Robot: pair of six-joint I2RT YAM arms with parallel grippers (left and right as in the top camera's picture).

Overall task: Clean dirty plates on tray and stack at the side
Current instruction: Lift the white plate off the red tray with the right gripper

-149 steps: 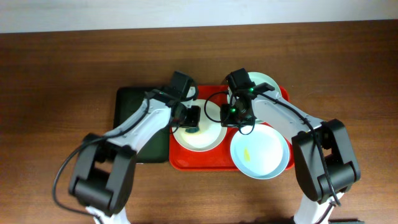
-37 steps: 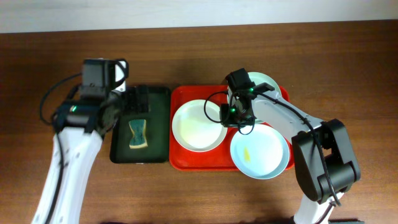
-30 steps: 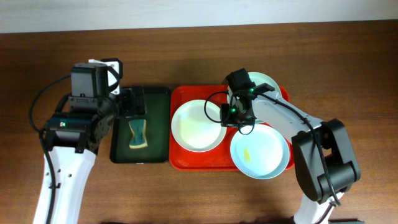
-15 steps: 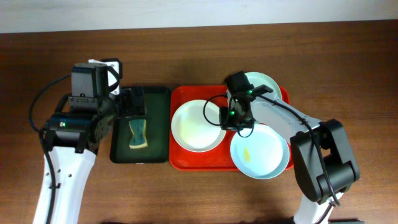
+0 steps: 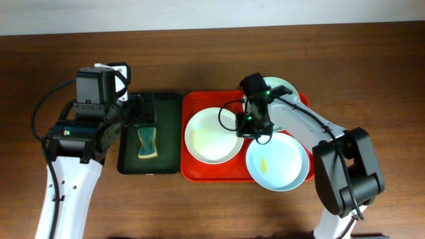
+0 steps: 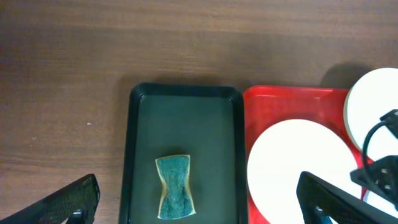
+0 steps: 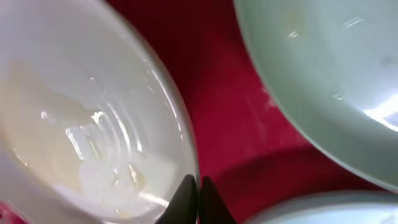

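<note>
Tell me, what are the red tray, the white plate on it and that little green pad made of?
Red rectangular tray: likely moulded plastic, semi-glossy; uniform colour, rounded corners and raised rim. White round plate: glazed ceramic or melamine, can't tell which; glossy, with bright highlights up close. Green-and-yellow waisted sponge: probably foam with a coarse scouring top; matte, speckled.

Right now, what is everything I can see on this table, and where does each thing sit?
table: one, brown wood, under everything
red tray: one, red, centre
white plate: one, white, left side of red tray
mint plates: two, pale mint, right side of red tray; front one has a yellow smear, back one is partly under an arm
green tray: one, dark green, left of red tray
sponge: one, green and yellow, in green tray
left arm: white and black, jaws open over green tray's far end
right arm: white and black, jaws shut at white plate's rim
</note>
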